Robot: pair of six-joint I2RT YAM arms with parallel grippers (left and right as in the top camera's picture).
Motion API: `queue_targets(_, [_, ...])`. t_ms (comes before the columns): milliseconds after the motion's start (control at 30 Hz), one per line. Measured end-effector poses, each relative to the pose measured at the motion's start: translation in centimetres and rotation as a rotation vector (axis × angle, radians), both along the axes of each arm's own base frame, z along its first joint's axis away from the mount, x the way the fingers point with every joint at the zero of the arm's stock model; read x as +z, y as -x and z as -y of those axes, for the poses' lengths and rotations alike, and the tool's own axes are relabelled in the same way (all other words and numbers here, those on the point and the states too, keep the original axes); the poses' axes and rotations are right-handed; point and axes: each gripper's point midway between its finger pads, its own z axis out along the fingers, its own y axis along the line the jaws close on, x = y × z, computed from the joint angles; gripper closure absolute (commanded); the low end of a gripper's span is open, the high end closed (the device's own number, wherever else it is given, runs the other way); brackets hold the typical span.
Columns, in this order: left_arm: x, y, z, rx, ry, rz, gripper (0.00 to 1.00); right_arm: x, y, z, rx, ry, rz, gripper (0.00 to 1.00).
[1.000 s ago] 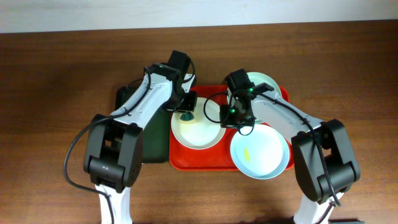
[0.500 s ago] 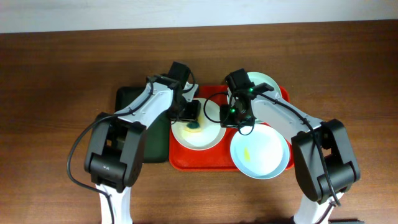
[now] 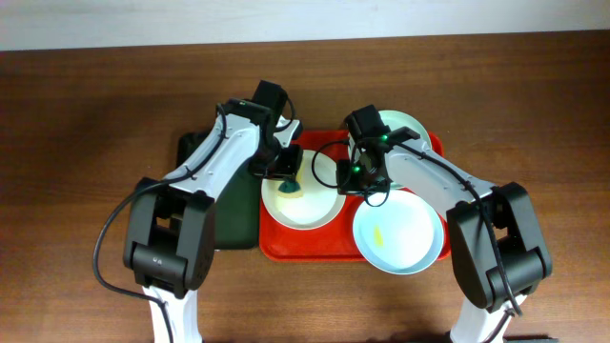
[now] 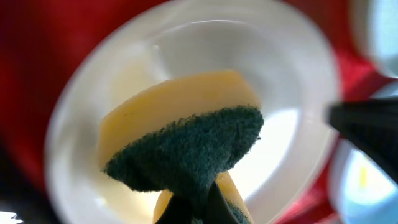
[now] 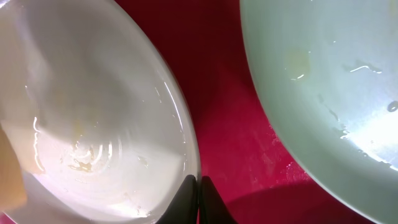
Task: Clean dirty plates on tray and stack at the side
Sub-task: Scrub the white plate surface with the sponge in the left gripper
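The white plate (image 3: 305,202) lies at the left of the red tray (image 3: 286,246); it fills the left wrist view (image 4: 292,130). My left gripper (image 3: 285,169) is shut on a yellow sponge with a green scouring face (image 4: 186,143), pressed on the plate's far left part. My right gripper (image 3: 354,177) is shut on the white plate's right rim (image 5: 186,155). A mint plate (image 3: 400,233) with a yellow smear sits at the tray's front right and shows in the left wrist view. A second mint plate (image 3: 408,128) lies at the back right, partly under my right arm.
A dark green tray (image 3: 233,214) lies against the red tray's left side, under my left arm. Brown table surrounds both trays. Bare red tray floor (image 5: 230,106) separates the white plate from the mint plate.
My left gripper slid the sponge toward the plate's middle and then back toward its far left edge. My right gripper stayed pinched on the rim.
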Motion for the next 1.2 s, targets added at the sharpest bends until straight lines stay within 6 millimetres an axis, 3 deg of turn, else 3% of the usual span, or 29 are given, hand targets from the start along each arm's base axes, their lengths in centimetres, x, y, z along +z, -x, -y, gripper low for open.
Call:
queue_targets(267, [-3.4, 0.9, -1.7, 0.054, -0.167, 0.029, 1.0, 0.0, 0.0, 0.0, 0.001, -0.002, -0.001, 0.96])
queue_targets(533, [-3.7, 2.4, -0.8, 0.068, -0.096, 0.0, 1.0, 0.0, 0.0, 0.1, -0.001, 0.002, -0.002, 0.96])
queue_targets(700, [-2.8, 4.1, 2.0, 0.019, 0.081, -0.087, 1.0, 0.0, 0.0, 0.1, 0.0, 0.002, -0.001, 0.96])
queue_targets(833, [-1.7, 4.0, 2.5, 0.009, 0.123, -0.076, 1.0, 0.0, 0.0, 0.0, -0.001, 0.002, -0.001, 0.96])
queue_targets(1033, [2.3, 2.8, 0.8, 0.02, 0.05, 0.054, 1.0, 0.0, 0.0, 0.0, -0.001, 0.001, 0.0, 0.96])
queue_targets(1200, [1.5, 2.1, -1.1, 0.043, -0.074, 0.114, 1.0, 0.0, 0.0, 0.0, -0.001, 0.001, -0.001, 0.96])
